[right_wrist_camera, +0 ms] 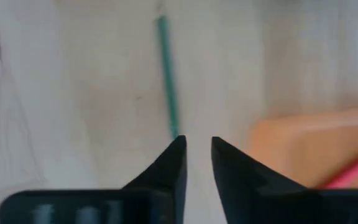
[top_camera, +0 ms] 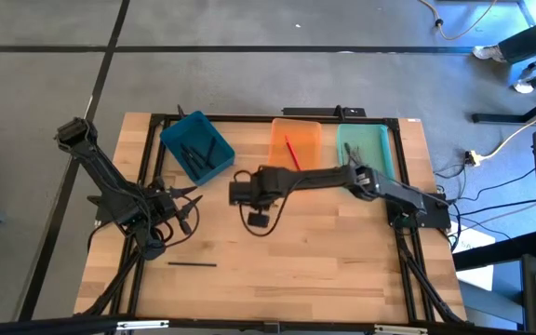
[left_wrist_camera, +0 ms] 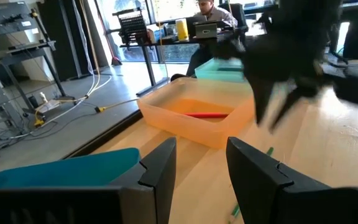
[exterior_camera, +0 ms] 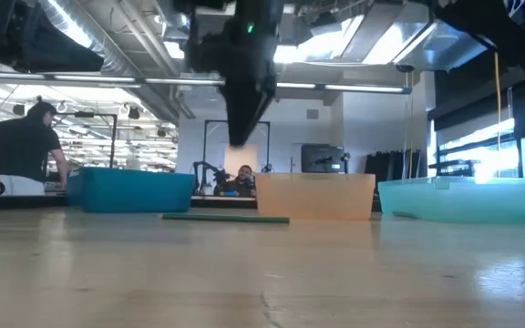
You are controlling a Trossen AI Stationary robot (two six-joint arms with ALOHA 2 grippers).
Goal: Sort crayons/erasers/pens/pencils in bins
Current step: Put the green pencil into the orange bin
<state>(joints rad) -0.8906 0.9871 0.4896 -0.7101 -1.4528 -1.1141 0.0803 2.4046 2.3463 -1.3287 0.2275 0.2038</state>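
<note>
Here the orange bin (top_camera: 296, 144) serves as the landmark. Nearest the table's front edge, well away from the bin, a dark stick (top_camera: 192, 263) lies alone on the wood. Closer in, to the bin's left and forward of it, the left gripper (top_camera: 186, 207) waits high over the table; its fingers (left_wrist_camera: 160, 168) stand spread, with a clear gap and nothing between them. Just in front of the orange bin's front left corner, the right gripper (top_camera: 240, 193) hangs above the table on an arm stretched across from the right side. Its fingers (right_wrist_camera: 173, 162) are apart by a narrow gap and grip nothing. A green stick (right_wrist_camera: 166, 71) lies flat on the wood directly beyond the fingertips, just beside the bin's front wall; the low view shows it resting on the table (exterior_camera: 226, 218) under the gripper. Inside the orange bin lies a red stick (top_camera: 291, 152). To its left sits the blue bin (top_camera: 196, 144), turned at an angle, holding several dark sticks. To its right stands the mint bin (top_camera: 366, 147).
</note>
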